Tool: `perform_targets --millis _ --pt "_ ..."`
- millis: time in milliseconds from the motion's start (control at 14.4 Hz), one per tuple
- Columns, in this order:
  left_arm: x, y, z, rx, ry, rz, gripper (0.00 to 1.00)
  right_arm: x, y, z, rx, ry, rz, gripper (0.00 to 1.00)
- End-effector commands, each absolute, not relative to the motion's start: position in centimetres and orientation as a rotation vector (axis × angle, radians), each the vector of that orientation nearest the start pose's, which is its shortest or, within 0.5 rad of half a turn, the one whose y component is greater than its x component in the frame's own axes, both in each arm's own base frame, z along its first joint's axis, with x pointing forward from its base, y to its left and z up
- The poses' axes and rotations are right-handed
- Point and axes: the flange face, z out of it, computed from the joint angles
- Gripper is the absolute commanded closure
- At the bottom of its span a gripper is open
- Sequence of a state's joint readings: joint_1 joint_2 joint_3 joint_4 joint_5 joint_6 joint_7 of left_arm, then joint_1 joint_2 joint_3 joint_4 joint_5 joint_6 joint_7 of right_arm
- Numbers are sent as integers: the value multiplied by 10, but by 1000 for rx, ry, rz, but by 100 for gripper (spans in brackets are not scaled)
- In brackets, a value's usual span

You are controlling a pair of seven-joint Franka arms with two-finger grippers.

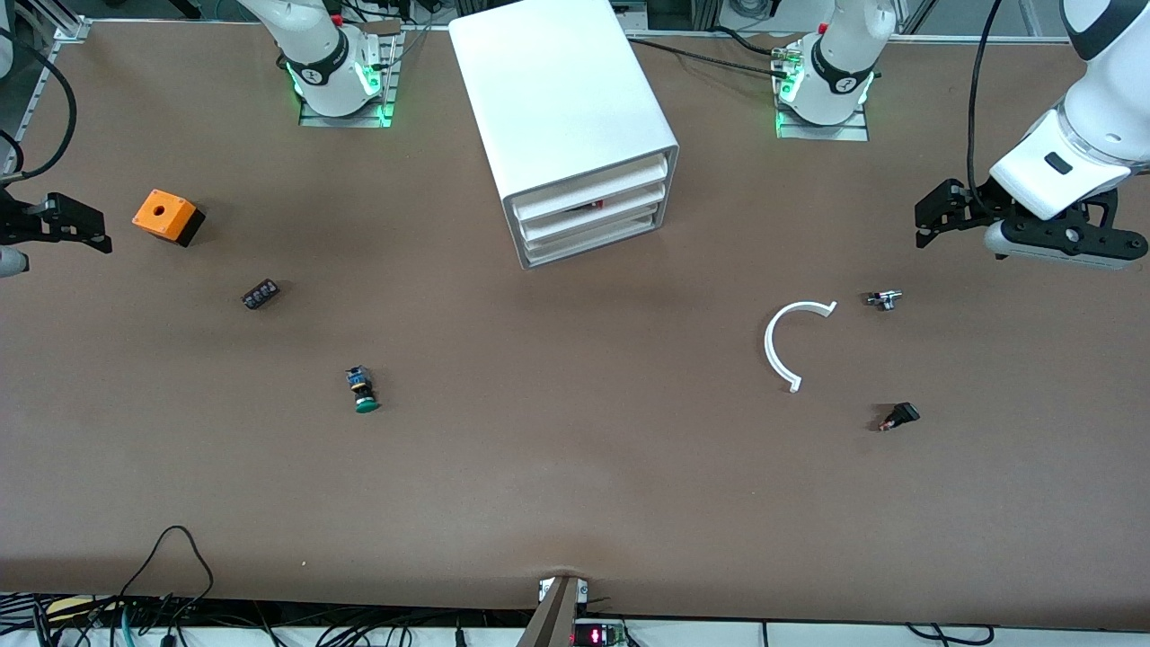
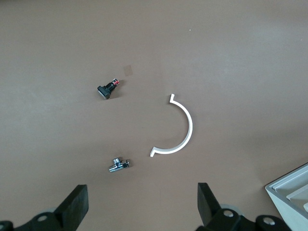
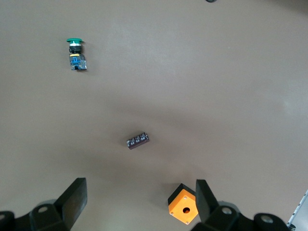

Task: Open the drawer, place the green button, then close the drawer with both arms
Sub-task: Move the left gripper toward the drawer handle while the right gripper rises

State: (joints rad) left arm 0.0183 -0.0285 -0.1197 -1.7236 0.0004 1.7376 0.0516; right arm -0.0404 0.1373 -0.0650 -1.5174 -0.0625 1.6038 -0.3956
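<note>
Orange box with a hole (image 1: pixel 165 216) lies toward the right arm's end; black ribbed block (image 1: pixel 260 294) sits at its 4 o'clock. White half-ring (image 1: pixel 789 343) lies toward the left arm's end, with chrome fitting (image 1: pixel 884 299) at its 2 o'clock and red-tipped black switch (image 1: pixel 898 417) at its 4 o'clock.

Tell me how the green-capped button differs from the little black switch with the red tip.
The button has a round green cap, black body and blue rear; the switch is black with a red tip. The button looks bigger. It lies toward the right arm's end of the table, the switch toward the left arm's. Both lie on their sides on the bare table.
</note>
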Motion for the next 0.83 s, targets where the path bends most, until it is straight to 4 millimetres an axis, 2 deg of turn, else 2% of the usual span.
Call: perform_targets --millis 0,762 --pt "558 -55 587 -3127 267 -58 0 593 -66 574 -3143 -480 112 0" --pt "560 -59 583 -3129 265 -46 0 594 -65 572 -3107 -465 100 0"
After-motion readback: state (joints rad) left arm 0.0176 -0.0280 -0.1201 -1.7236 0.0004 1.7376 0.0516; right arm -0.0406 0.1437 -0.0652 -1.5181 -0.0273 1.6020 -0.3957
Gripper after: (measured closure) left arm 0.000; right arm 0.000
